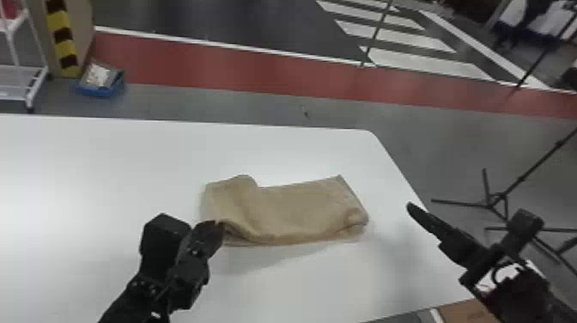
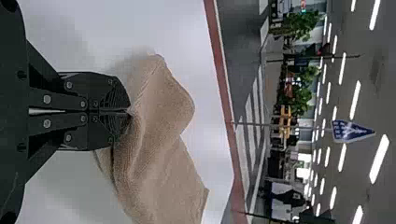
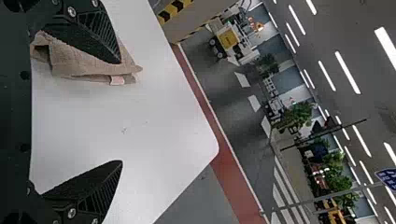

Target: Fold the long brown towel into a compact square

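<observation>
Left fingers (image 1: pixel 209 236), lower left of the head view: tips drawn together on the near left corner of the towel (image 1: pixel 296 210). Left wrist view agrees, cloth gathered at the tips. Right fingers (image 1: pixel 429 221), right of centre in the head view: well apart from the cloth; the right wrist view has them spread wide, gripping nothing.

Towel: centre of the head view, on the white desk (image 1: pixel 107 172), already doubled into a thick strip. Its long axis runs across the frame, left to right. From the left fingers the bulk extends rightward; from the right fingers it lies to the left. Left arm is the nearer, being in contact. Left end is humped, top edge stepped; right end is flatter, with a pale tag (image 3: pixel 117 80) on its border.

Assessment: the strip probably needs halving across its long axis, the held left end carried rightward over the flat part. Likely hindrance is the loose hump, which could crease or drag the lower layers.

Surroundings: tripod (image 1: pixel 498 198) beyond the desk edge, right; blue tray (image 1: pixel 101 89) on the floor, upper left. Neither appears to obstruct.
</observation>
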